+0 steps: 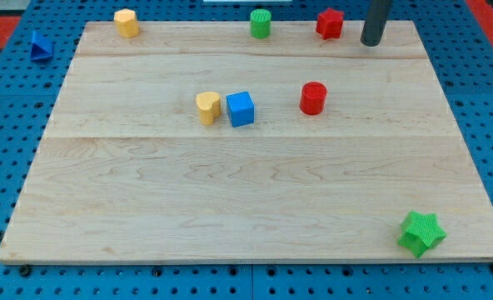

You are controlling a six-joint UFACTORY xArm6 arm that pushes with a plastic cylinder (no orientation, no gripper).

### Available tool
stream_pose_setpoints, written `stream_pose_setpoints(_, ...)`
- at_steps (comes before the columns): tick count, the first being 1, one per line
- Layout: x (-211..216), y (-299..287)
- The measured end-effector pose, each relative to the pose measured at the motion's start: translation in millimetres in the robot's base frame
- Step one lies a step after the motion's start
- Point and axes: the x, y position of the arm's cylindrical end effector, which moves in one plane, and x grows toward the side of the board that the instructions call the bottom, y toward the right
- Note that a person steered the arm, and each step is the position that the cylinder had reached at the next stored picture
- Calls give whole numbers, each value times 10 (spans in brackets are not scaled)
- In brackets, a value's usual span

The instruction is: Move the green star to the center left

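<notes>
8 blocks total. Green x2: green star [421, 232] at the table [230, 200] bottom-right corner, green cylinder [261, 23] at top edge. Red x2: red star [330, 23] at top, red cylinder [313, 97] near centre. Yellow x2: yellow hexagon block [126, 22] top-left, yellow heart [207, 107] just beside the blue cube [241, 109]. Blue x2: that cube plus a blue triangle [39, 45] off the table, view's far left. My tip [370, 42] sits top-right, near the red star, well apart from green star. No gripper on this rod, so no open/closed state to tell.
</notes>
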Motion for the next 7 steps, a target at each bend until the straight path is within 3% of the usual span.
stream_pose_setpoints(3,-4,-31)
stream_pose_setpoints(4,524,149)
stream_pose_setpoints(5,1542,1028)
stream_pose_setpoints(6,2385,1457)
stream_pose_setpoints(7,3161,1343)
